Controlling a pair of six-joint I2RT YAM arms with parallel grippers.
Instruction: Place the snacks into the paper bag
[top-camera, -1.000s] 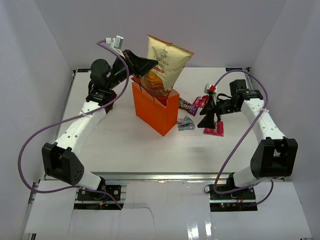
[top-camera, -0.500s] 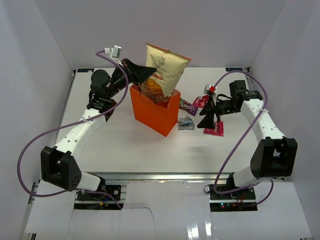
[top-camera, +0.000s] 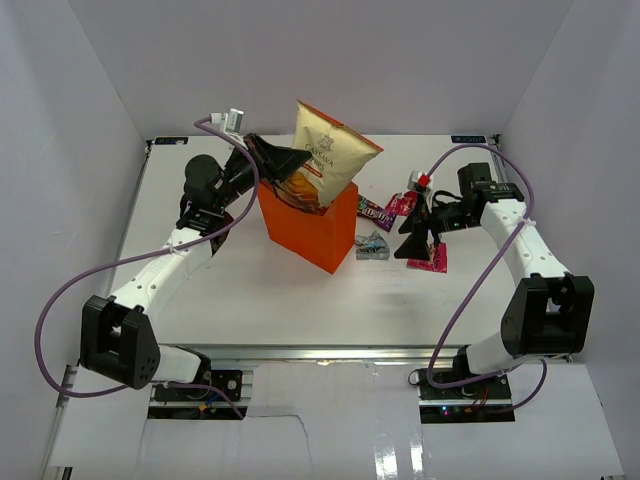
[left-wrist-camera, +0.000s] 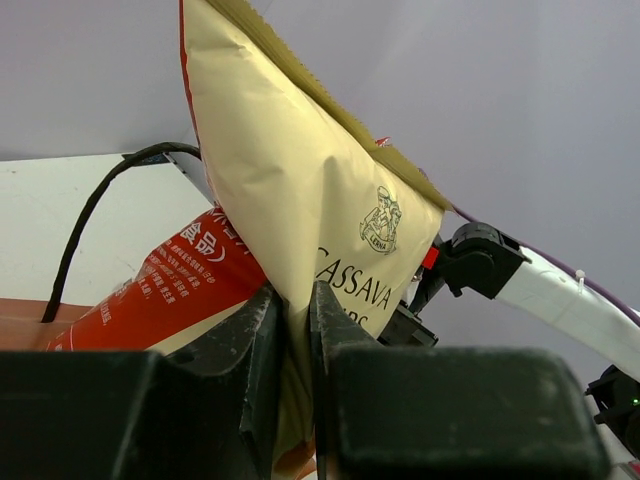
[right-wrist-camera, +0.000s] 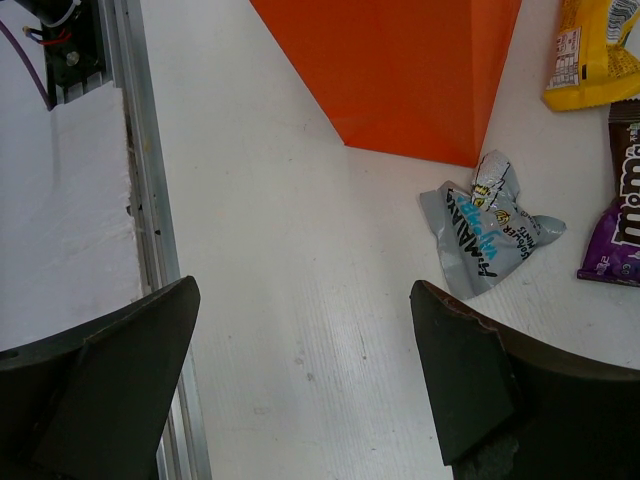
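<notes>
The orange paper bag (top-camera: 312, 228) stands at the table's middle. My left gripper (top-camera: 291, 160) is shut on the left edge of the cream-and-orange-red chip bag (top-camera: 333, 152), whose lower end is inside the bag's mouth and whose top sticks out, tilted. The left wrist view shows the fingers (left-wrist-camera: 245, 340) pinching the chip bag (left-wrist-camera: 300, 180). My right gripper (top-camera: 416, 245) is open and empty, low over the table right of the paper bag (right-wrist-camera: 400, 70). A silver-blue packet (top-camera: 372, 247) (right-wrist-camera: 485, 225) lies by the bag's corner. Dark brown (top-camera: 375, 210) and magenta-pink (top-camera: 403, 203) packets lie behind it.
Another pink packet (top-camera: 430, 262) lies under the right gripper. The right wrist view shows a yellow packet (right-wrist-camera: 590, 55) and a purple-brown one (right-wrist-camera: 622, 225) at its right edge. A black cord handle (left-wrist-camera: 90, 220) arcs beside the chip bag. White walls enclose the table.
My left gripper has come down with the chip bag, sinking it deeper into the paper bag, which shifted slightly left. The right arm has not moved.
</notes>
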